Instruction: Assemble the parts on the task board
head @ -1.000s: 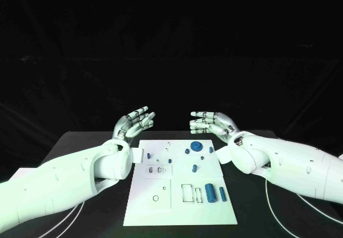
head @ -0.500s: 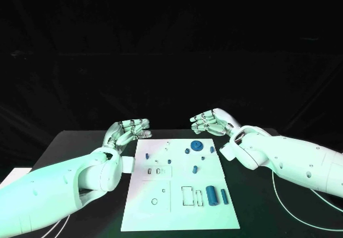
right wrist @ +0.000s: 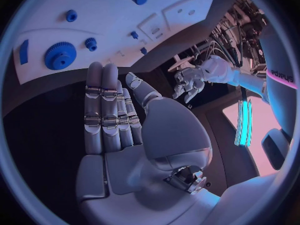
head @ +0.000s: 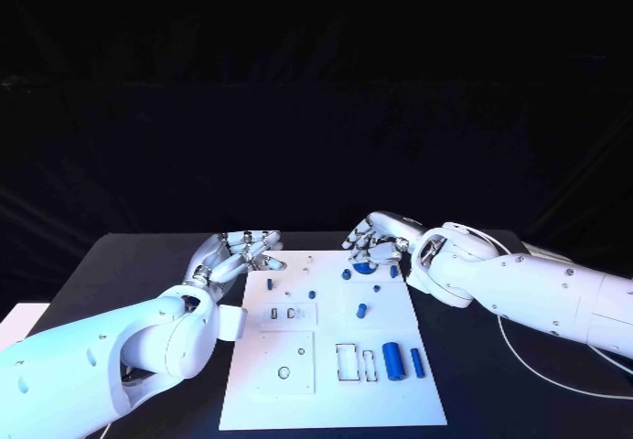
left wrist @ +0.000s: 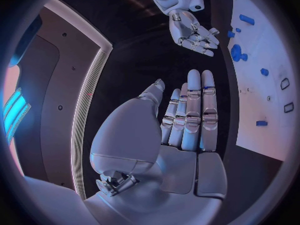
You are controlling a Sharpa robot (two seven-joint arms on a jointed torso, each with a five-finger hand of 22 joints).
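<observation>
My right hand (head: 376, 243) hovered empty, fingers loosely curled, over the blue gear (head: 363, 269) at the board's (head: 330, 402) upper right; left hand (head: 238, 251) empty, spread. I judged a slow descent, fingers bracketing the gear's rim, best.

Matt white task board (head: 330, 384), glossy blue parts (head: 391, 358)

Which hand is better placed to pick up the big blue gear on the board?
The right hand: it hovers open just above the blue gear, while the left hand sits off the task board's far left corner.
</observation>
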